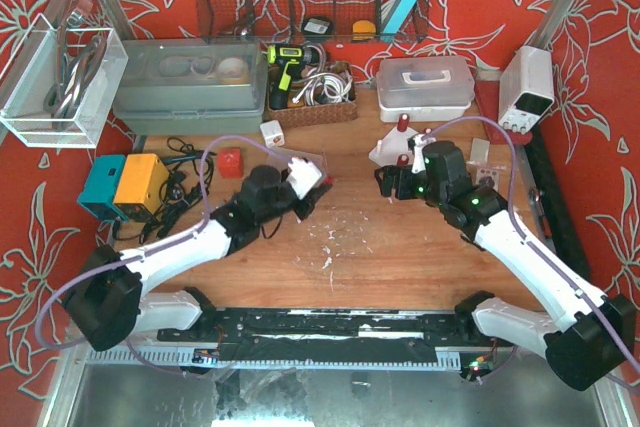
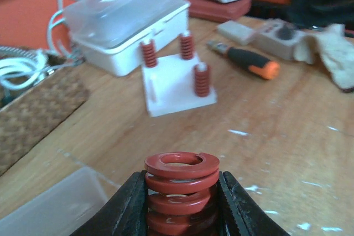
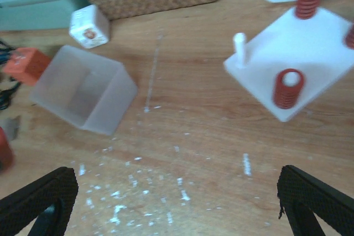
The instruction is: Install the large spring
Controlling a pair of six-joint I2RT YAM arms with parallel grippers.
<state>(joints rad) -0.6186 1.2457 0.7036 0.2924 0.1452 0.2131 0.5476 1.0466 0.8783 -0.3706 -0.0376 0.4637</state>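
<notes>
Now | L gripper (image 2: 182, 214) jaws pinching large spring (image 2: 181, 190) | R gripper (image 3: 177, 192) jaws spread | white cube (image 3: 88, 27) label unreadable

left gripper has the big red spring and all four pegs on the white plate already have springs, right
Not quite. The left gripper does hold the big red spring, but only three pegs on the white plate have springs: the right wrist view shows one bare peg at the plate's corner.
</notes>
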